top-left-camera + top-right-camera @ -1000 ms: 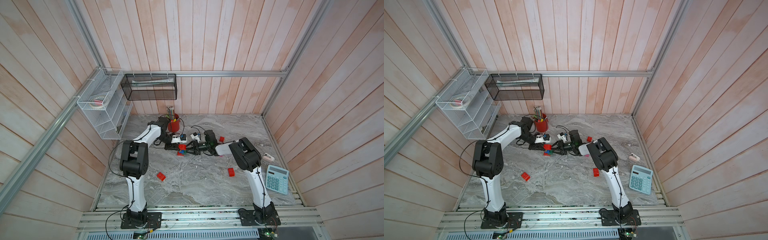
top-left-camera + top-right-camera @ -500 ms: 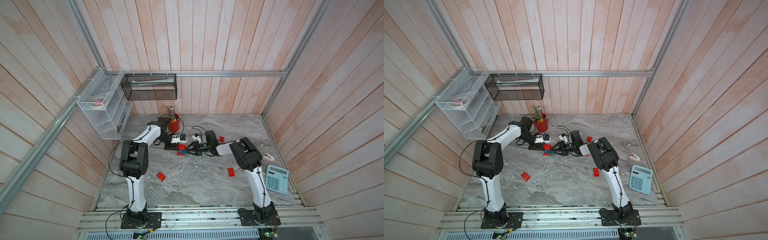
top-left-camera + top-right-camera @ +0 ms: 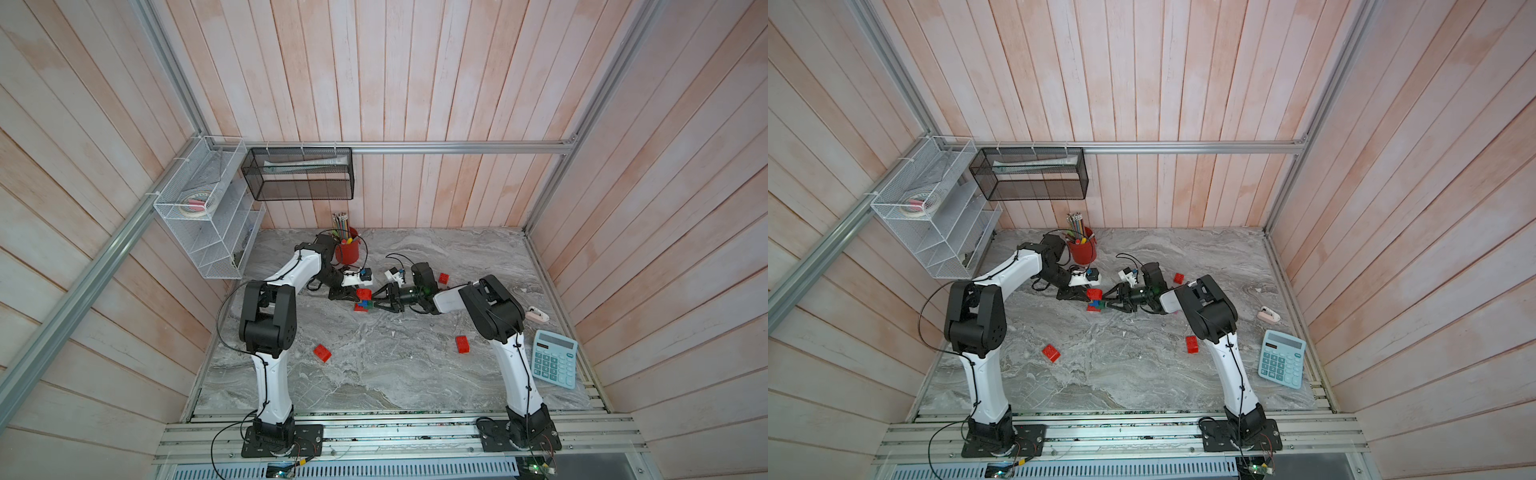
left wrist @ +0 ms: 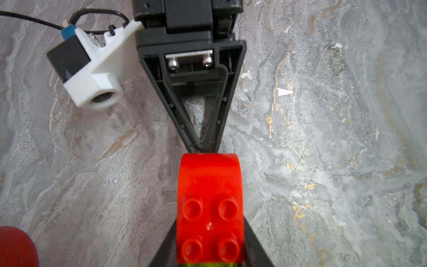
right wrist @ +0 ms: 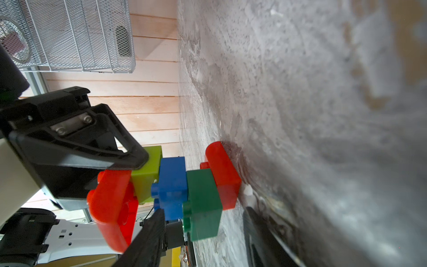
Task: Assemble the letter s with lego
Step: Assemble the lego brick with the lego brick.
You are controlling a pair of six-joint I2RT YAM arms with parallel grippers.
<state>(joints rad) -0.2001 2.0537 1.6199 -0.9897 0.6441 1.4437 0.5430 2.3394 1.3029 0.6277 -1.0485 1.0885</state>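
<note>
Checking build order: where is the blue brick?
In the right wrist view the blue brick sits mid-stack, between the lime brick and green brick; in a top view the stack is near centre, just in front of the pencil cup.

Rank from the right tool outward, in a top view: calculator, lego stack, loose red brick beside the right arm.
1. lego stack, right at the tips of the right tool.
2. loose red brick, toward the front right.
3. calculator, far out on the right side.

Lego stack [image 3: 363, 301] centre; pencil cup [image 3: 348, 253] behind; calculator [image 3: 555, 359] right.
</note>
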